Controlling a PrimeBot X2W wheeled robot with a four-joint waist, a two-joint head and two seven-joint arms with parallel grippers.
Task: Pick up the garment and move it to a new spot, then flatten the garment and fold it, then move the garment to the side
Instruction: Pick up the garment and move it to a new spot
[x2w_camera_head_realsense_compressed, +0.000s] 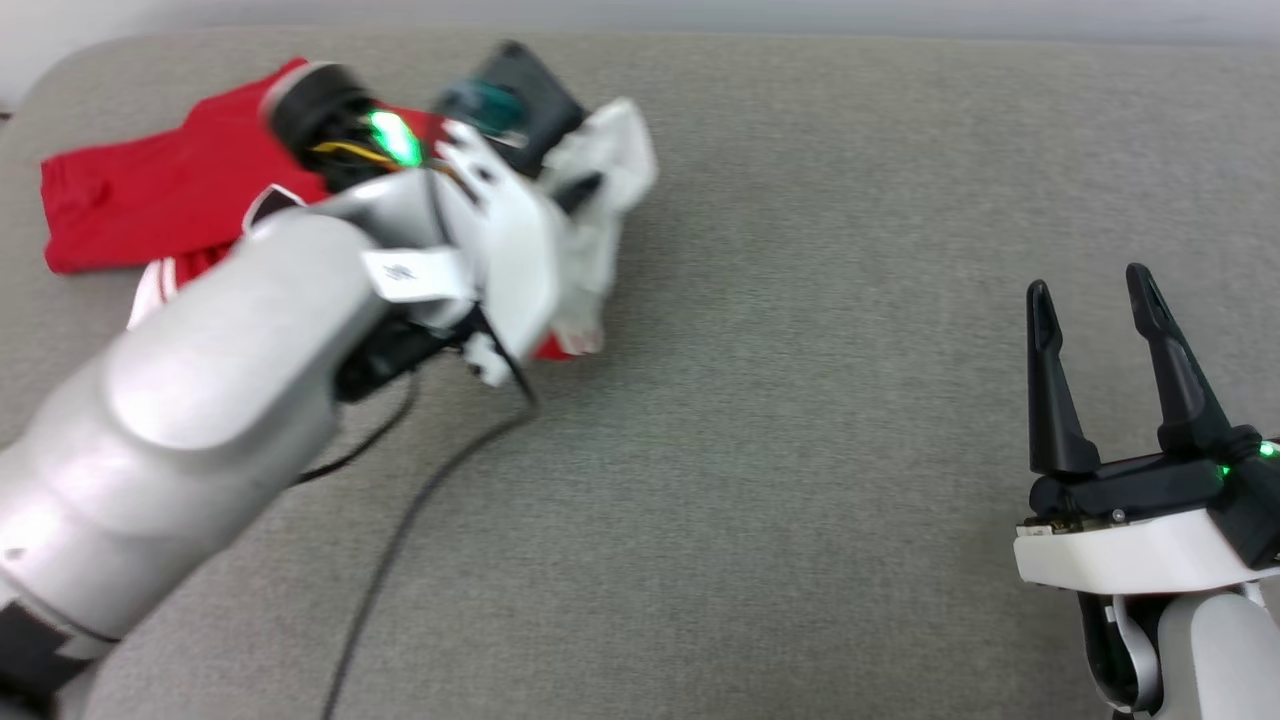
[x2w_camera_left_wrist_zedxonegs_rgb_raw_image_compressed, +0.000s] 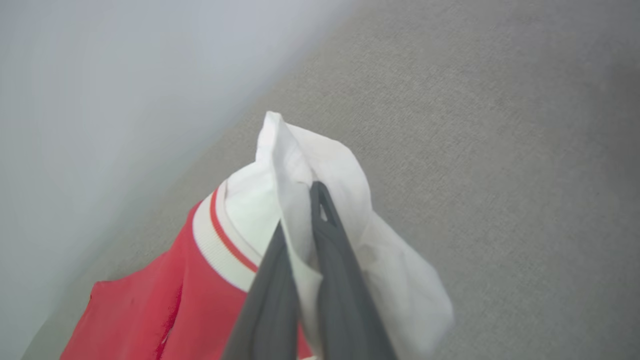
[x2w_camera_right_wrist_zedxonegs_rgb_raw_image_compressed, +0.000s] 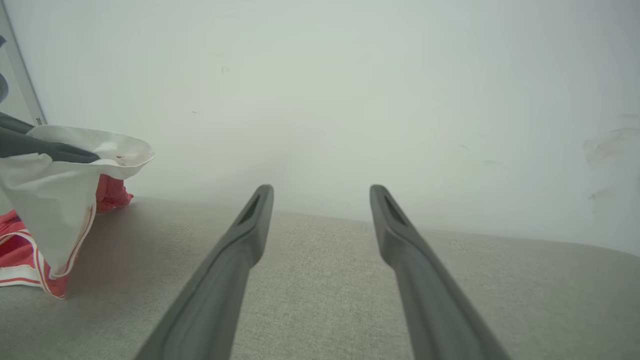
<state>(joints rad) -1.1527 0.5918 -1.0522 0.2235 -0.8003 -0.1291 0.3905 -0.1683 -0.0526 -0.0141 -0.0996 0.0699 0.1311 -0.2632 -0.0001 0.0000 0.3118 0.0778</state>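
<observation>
Item, my left gripper (x2w_camera_left_wrist_zedxonegs_rgb_raw_image_compressed: 301, 217): fingers clamped on white sleeve of garment (x2w_camera_left_wrist_zedxonegs_rgb_raw_image_compressed: 350, 190), cloth between them; my right gripper (x2w_camera_right_wrist_zedxonegs_rgb_raw_image_compressed: 320, 194): fingers spread wide, grey cushion (x2w_camera_right_wrist_zedxonegs_rgb_raw_image_compressed: 320, 300) beneath them.

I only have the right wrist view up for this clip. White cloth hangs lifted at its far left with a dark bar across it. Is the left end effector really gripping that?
Observer: Yes. The left wrist view shows the left end effector shut on a white fold of the garment.
Operator: Is all of it lifted?
Observer: No. In the head view its red body lies on the grey fabric surface, far left.
Operator: Anything trailing?
Observer: A black cable hangs from the left arm over that surface.
</observation>
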